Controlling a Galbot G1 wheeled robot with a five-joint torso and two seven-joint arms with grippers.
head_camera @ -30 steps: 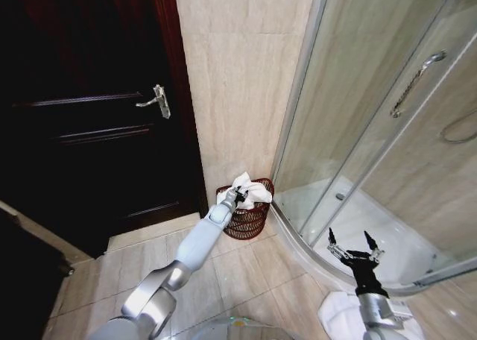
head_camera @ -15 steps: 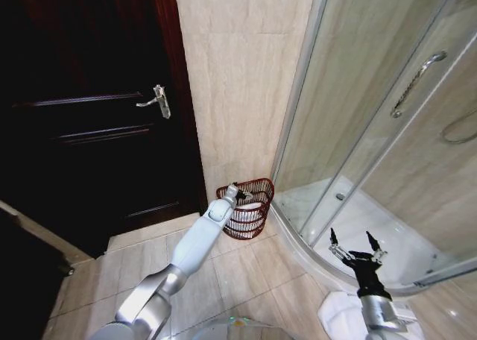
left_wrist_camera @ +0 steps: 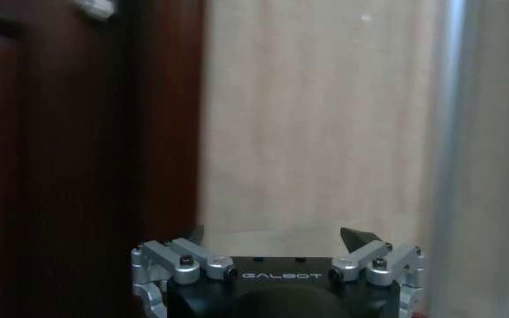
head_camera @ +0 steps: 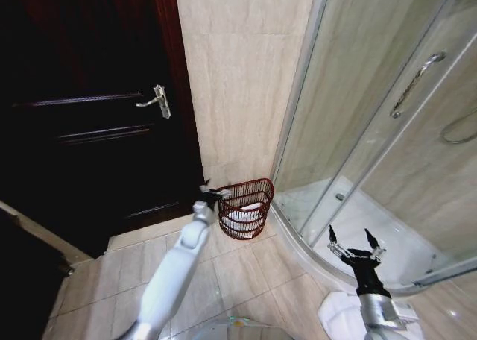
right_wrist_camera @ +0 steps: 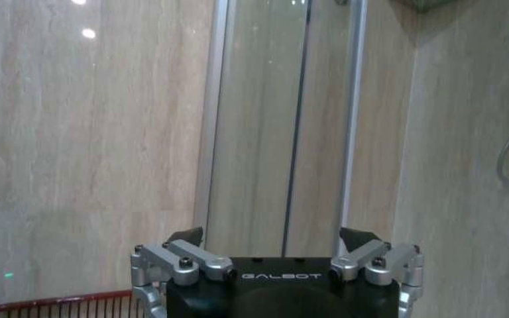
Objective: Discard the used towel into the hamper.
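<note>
On the tiled floor, towel (head_camera: pixel 243 215) lies in hamper (head_camera: pixel 247 203); left tool (head_camera: pixel 211 191) beside it gapes wide, empty.

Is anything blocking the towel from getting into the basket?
No. The white towel already lies inside the hamper. The left gripper is open beside the rim, holding nothing; the right gripper is open near the shower.

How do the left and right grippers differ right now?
The left gripper is stretched far forward beside the hamper, which holds the towel; the right gripper hangs close in by the shower enclosure. The left points at the beige wall, the right at glass. Both are open and empty.
</note>
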